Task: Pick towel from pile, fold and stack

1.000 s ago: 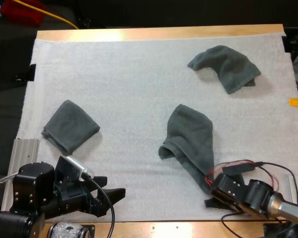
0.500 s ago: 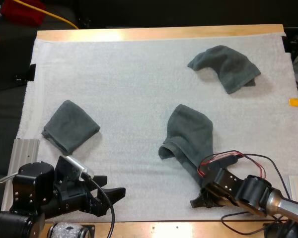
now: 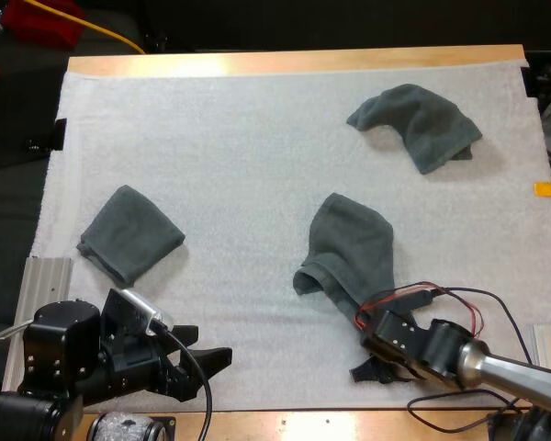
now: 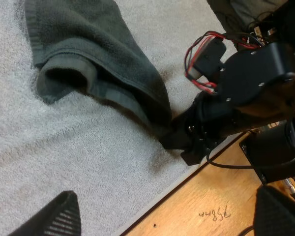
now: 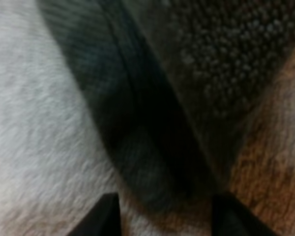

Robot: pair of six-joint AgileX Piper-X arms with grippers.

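Grippers, two: left gripper [image 3: 211, 347] at the white mat's [image 3: 239, 165] near edge, fingers wide apart, empty; right gripper [image 3: 372, 369] at the middle towel's [image 3: 354, 253] near corner, hold undeterminable. Towels, three: folded towel [image 3: 130, 234] left; middle towel crumpled; far towel [image 3: 421, 124] crumpled, far right.

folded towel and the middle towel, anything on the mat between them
No, only bare white mat between the folded towel and the middle towel, in the high view.

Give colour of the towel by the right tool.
Dark grey-green towel, plain terry, no pattern; clearest in the high view.
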